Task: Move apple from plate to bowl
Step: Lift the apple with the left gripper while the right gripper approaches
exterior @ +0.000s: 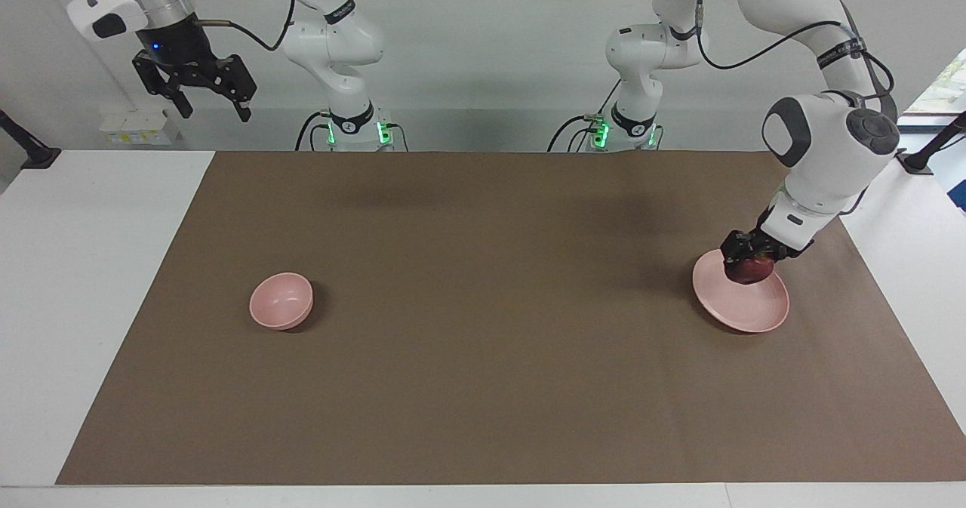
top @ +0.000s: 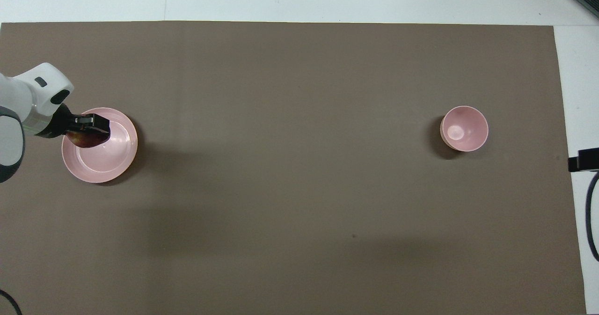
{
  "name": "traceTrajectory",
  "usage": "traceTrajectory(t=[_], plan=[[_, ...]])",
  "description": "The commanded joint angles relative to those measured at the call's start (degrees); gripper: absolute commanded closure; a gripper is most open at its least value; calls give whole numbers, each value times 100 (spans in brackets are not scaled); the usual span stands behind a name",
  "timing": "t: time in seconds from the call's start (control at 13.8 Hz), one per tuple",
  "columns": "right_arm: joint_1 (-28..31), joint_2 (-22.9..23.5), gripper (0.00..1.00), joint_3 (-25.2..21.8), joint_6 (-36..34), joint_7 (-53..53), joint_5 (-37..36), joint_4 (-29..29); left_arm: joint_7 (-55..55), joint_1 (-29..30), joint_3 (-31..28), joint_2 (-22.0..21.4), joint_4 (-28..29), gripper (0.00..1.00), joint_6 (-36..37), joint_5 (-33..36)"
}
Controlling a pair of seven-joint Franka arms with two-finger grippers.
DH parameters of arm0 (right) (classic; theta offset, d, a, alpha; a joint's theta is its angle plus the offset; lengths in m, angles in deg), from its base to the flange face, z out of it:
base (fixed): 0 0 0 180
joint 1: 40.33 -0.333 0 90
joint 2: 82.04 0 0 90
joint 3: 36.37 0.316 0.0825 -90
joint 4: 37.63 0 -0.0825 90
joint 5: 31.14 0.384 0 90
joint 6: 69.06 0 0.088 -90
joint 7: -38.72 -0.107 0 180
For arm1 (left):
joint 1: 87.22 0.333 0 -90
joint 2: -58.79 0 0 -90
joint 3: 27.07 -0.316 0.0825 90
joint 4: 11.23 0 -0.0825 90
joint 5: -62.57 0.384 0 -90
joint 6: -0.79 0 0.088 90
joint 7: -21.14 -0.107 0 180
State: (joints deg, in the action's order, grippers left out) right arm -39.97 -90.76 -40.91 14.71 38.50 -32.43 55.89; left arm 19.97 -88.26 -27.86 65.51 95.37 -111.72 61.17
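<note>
Apple [exterior: 747, 269], small, dark red, clamped in left gripper [exterior: 749, 260] just above the wide pale-pink plate's [exterior: 743, 308] twelve-o'clock rim; small deep pink bowl [exterior: 281, 300] empty, carry remaining; right gripper [exterior: 202, 94] waits raised, spread.

**Robot lab bench**

I read this as a robotics lab. Two white Franka arms [exterior: 339, 32] are bolted at one edge of a white table [exterior: 90, 266], green status lights glowing on their bases [exterior: 355, 132]. A plain brown mat [exterior: 483, 387] covers most of the top. Bare grey-white wall, loose black cables [exterior: 755, 78], camera stand feet [exterior: 30, 153] at the table's corners.
</note>
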Motion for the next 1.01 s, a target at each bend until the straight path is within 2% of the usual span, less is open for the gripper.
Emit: traceTrajectory(t=[0.0,0.29,0.43,0.58,0.8,0.94], plan=[[-9,-60,0,41,167,84,103,333,354,-353,-71,-154,-680,100,1349,-96],[-80,-16,0,41,237,40,515,543,993,-345,-80,-136,-1745,100,2837,-1037],[-89,-16,0,41,307,-169,752,658,1678,-354,-71,-153,-1809,100,3260,-1535],[-211,1,0,49,499,-844,1077,781,2487,-362,-62,-153,-1809,100,3420,-2029],[-650,19,0,41,781,-2372,1595,983,2813,-538,70,-206,-1783,100,3754,-2057],[-940,115,0,41,1166,-3077,1833,1298,3533,-783,122,-224,-1739,100,3807,-2083]])
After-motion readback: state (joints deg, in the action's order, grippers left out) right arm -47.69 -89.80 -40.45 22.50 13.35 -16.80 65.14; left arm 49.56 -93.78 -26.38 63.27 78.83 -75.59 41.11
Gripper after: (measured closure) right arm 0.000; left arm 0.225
